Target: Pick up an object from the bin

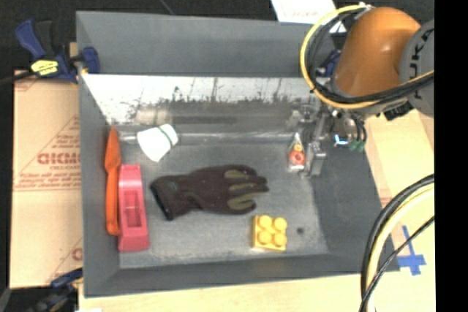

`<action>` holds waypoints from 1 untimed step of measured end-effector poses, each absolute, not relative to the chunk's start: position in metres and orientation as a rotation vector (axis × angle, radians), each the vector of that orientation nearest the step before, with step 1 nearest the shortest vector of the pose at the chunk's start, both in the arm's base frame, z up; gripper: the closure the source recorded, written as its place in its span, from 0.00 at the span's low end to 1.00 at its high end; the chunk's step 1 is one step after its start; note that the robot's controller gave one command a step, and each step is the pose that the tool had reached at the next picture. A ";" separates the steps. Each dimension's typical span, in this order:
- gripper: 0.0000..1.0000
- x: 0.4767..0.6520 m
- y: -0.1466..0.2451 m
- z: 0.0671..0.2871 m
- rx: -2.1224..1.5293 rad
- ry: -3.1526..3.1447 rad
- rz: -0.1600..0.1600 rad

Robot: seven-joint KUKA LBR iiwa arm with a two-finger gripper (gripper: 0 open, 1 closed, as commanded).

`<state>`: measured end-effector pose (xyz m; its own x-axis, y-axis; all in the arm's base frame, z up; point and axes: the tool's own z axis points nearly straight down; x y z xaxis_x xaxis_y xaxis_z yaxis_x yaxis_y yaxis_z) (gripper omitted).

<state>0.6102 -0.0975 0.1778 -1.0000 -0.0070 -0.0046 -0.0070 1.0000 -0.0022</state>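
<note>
My gripper point(308, 164) hangs low at the right side of the bin, close to the back wall, with its two fingers apart. A small red and white thing point(296, 156) lies right against the left finger; I cannot tell whether it is touched. A dark glove point(208, 190) with olive fingertips lies flat in the middle of the bin, left of the gripper. A yellow studded brick point(269, 232) sits near the front, below and left of the gripper.
A pink tape dispenser point(132, 208) and an orange tool point(111, 183) lie along the left wall. A white piece with a green end point(157, 142) rests at the back left. The arm's orange cover hangs over the bin's right back corner.
</note>
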 end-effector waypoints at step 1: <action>0.00 0.610 -0.098 0.178 -0.011 3.137 -0.003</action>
